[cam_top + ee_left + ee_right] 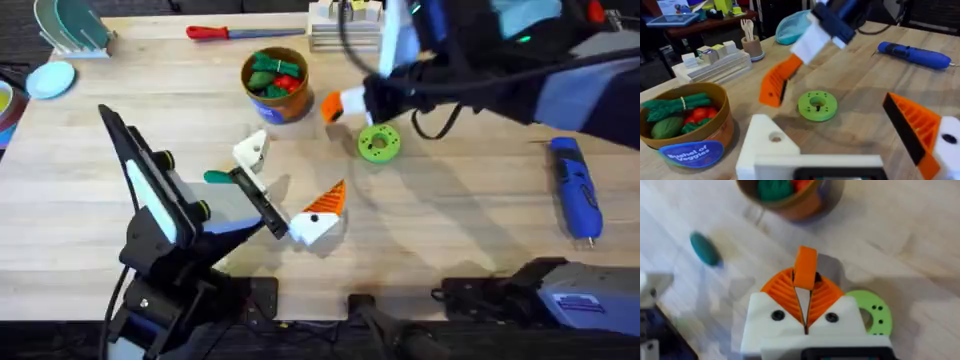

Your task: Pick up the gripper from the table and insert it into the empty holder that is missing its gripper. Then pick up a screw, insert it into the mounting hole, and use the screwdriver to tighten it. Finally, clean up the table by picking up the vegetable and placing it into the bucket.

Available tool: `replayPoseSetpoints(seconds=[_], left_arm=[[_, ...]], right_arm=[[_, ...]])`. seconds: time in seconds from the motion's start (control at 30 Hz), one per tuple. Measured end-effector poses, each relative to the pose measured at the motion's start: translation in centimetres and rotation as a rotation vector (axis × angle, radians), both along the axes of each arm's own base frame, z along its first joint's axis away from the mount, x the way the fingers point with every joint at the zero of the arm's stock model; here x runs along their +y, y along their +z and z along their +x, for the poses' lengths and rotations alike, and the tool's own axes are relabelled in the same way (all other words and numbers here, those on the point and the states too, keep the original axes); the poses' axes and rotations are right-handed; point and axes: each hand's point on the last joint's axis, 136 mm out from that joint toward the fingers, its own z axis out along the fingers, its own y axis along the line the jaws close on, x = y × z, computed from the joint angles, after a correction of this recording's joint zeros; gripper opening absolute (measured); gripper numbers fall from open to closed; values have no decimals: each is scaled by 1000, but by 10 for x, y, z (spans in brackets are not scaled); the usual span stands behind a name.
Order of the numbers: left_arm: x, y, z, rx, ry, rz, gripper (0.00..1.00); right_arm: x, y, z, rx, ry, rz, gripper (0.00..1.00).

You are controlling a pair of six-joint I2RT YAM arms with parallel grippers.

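Starting at the left, I am seeing the left arm's claw [290, 176] resting low over the table [470, 240], its fingers spread wide and gripping nothing. One finger is carrying its orange ribbed pad, while the other is only the bare white angular plastic holder [250, 151], with its mounting hole showing empty in the left wrist view. Just beside that holder, the small teal-green vegetable [217, 177] is lying on the table, so I am counting the clean-up as not yet done. Behind it, the round tan-orange bucket with the blue label [275, 86] is standing upright and already holding other toy vegetables. Moving right, the right arm's claw [805, 282] is reaching across the middle, closed tightly on the small orange plastic wedge gripper [333, 104], which is hanging above the table between the bucket and the round green disc with a hole [378, 143]. So I am judging the pick-up as done and the insertion as the step in hand. At the far right, the blue pen-shaped screwdriver [575, 186] is lying untouched, well apart from the holder. I cannot make out a loose screw, so screwing and tightening are both remaining.
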Motion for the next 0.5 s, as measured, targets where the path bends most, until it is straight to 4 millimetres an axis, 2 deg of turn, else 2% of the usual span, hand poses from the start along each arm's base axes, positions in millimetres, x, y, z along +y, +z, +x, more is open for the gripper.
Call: replayPoseSetpoints(seconds=[0.1,0.23,0.3,0.43,0.5], left_arm=[[0,0,0,0,0,0,993],[0,0,0,0,0,0,993],[0,0,0,0,0,0,993],[0,0,0,0,0,0,993],[0,0,0,0,0,0,993]], right_arm=[[-4,10,9,10,-73,55,10],[0,4,9,84,-130,100,10],[7,4,8,115,-120,144,10],[23,23,3,154,-32,285,10],[25,30,-2,192,9,344,9]])
